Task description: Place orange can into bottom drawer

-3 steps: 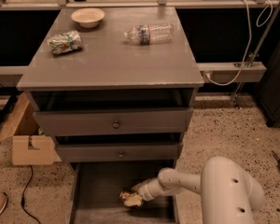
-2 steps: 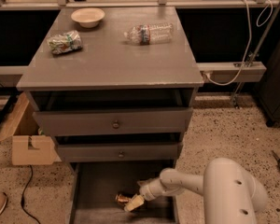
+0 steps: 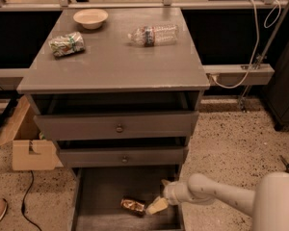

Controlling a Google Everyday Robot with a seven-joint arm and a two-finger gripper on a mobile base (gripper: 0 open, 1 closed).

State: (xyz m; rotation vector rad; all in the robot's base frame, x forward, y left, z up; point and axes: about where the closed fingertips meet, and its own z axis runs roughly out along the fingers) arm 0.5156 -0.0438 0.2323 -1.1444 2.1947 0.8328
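The orange can (image 3: 133,206) lies on its side on the floor of the open bottom drawer (image 3: 103,186), near the middle front. My gripper (image 3: 157,205) is low in the drawer just right of the can, its pale fingers (image 3: 159,205) apart and no longer around it. The white arm reaches in from the lower right.
The grey cabinet top (image 3: 113,57) holds a white bowl (image 3: 90,18), a green-and-white foil packet (image 3: 66,44) and a clear plastic bottle (image 3: 153,34). Two upper drawers with round knobs (image 3: 119,128) stand slightly pulled out. A cardboard box (image 3: 31,150) sits on the floor at left.
The gripper let go of the can, which now lies on the drawer floor, and drew back a little to the right.
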